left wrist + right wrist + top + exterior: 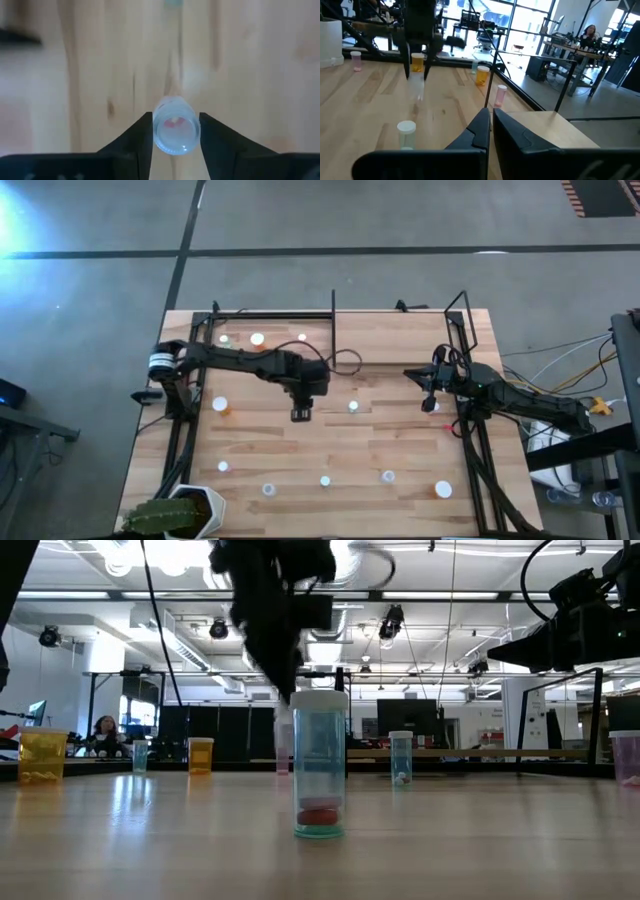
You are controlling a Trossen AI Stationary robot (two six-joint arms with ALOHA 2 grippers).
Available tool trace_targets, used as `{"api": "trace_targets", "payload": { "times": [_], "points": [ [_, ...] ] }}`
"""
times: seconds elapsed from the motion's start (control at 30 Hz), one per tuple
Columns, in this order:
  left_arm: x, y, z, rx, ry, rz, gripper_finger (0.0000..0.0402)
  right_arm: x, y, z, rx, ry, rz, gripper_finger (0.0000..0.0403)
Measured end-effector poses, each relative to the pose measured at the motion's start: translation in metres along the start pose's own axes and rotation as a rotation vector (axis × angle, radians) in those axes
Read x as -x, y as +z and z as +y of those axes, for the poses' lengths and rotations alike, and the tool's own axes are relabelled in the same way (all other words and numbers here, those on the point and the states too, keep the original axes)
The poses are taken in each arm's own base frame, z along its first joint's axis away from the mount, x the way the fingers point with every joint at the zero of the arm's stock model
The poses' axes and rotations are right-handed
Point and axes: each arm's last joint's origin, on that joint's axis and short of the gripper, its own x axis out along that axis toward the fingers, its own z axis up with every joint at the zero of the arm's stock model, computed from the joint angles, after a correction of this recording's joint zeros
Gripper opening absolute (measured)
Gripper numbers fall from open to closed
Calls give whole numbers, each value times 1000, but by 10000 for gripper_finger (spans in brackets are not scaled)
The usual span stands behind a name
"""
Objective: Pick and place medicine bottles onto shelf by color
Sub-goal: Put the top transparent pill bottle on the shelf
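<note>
My left gripper is over the middle of the table, shut on a clear medicine bottle with red pills inside. Other medicine bottles stand loose on the table: an orange one, one to the right and a bluish one near the front. The table at the far left has three bottles on it, among them one with a white cap. My right gripper waits shut and empty at the table's right side. My left gripper pinches the clear bottle by its two opposite sides between its two fingers. The fingers slant steeply down from above. The bottle hangs upright below the fingers; I cannot tell whether its base is off the table.
Several more bottles stand along the table's near edge. A potted plant sits at the near left corner. Black rods rise at the far side, and frame rails run down both sides.
</note>
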Motion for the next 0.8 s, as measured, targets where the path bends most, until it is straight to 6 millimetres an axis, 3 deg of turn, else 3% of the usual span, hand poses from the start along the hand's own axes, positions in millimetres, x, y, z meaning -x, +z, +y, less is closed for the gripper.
{"api": "trace_targets", "payload": {
  "times": [0.27,0.43,0.53,0.6,0.8],
  "points": [
    [89,62,9,-20,29,-243,115,0,0,0,-1,0,2,13],
    [118,92,29,-13,98,-316,114,0,0,0,0,1,5,13],
    [118,107,45,-1,119,-319,114,0,0,0,0,1,5,13],
    [107,114,57,3,132,-313,114,0,0,0,0,1,5,13],
    [75,110,98,72,162,-284,114,0,-1,0,2,2,7,13]
  ]
}}
